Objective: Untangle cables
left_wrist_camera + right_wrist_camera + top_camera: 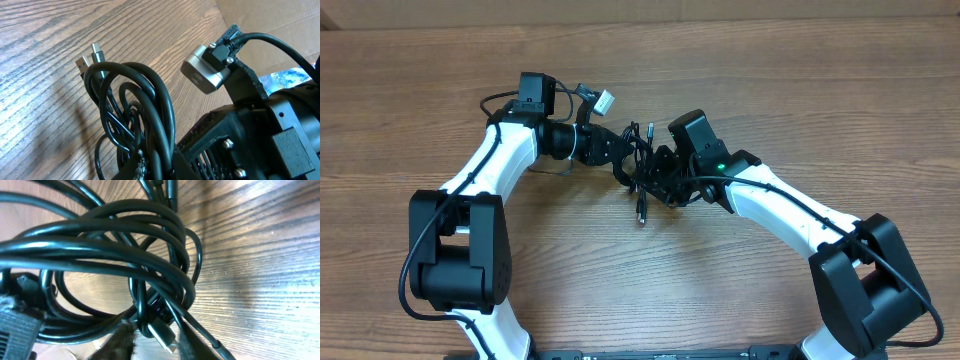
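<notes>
The cables (pixel 644 168) hang as one black tangle at the middle of the wooden table (pixel 800 80), bunched between the two grippers, which meet there nose to nose. The left gripper (pixel 620 158) comes in from the left. Its jaws are closed down tight on a bunch of strands, and in its wrist view the loops rise out of that pinch at the bottom edge. Two silver-tipped plugs (pixel 94 53) stick up side by side at the far end of those loops, above the wood grain.

The right gripper (pixel 666 178) reaches in from the right, with the grey wrist camera (pixel 202 75) on it close beside the loops. Its fingers (pixel 117 341) stand partly apart with several strands and a silver plug (pixel 162 333) running between them. I cannot tell whether they actually pinch anything.

From overhead, one plug end (pixel 641 211) trails out of the bundle toward the near side, and another (pixel 650 131) points to the far side.
</notes>
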Controlling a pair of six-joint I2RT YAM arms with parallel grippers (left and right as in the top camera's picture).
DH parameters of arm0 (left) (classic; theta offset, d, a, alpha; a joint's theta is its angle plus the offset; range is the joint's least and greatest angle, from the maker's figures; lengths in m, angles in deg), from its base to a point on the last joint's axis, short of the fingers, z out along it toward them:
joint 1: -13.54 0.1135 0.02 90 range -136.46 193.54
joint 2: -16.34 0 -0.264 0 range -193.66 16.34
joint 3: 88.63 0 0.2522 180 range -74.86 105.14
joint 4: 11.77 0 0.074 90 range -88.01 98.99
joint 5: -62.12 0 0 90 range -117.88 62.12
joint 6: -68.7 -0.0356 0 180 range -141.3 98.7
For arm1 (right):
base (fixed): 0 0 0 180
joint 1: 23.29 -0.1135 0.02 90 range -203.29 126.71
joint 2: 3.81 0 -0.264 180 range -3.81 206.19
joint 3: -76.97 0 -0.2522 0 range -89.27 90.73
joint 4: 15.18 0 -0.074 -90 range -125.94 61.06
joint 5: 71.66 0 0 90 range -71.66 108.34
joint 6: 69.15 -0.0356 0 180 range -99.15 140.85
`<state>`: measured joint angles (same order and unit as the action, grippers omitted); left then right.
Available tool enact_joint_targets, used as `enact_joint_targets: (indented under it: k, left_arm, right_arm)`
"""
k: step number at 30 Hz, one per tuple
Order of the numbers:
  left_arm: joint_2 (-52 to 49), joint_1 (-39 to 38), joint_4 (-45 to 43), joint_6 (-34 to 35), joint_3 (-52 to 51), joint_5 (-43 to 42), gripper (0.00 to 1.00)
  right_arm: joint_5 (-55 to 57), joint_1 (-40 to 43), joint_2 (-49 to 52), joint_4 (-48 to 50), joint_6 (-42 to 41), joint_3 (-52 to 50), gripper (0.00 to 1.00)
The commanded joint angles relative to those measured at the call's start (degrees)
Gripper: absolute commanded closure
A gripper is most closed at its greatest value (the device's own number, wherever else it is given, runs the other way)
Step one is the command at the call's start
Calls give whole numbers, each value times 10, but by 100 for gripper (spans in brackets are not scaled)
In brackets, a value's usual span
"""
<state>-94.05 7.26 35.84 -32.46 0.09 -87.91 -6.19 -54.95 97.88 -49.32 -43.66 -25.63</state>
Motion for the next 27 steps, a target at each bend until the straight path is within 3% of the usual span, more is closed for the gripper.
enact_joint_targets:
  k: [1,3,8,16,27]
  left_arm:
    - [17,-1,-3,-13,13,-24,88]
    - [17,-1,-3,-13,13,-24,88]
    - [17,-1,-3,-13,13,-24,89]
    - [17,-1,-4,-13,13,-24,89]
    - [17,-1,-5,-13,13,-24,89]
  right_arm:
    - [14,-3,1,5,0,1,61]
    - [17,-5,1,5,0,1,61]
    - [36,-17,1,5,0,1,73]
    - [50,-25,1,5,0,1,74]
    - [56,-25,1,5,0,1,91]
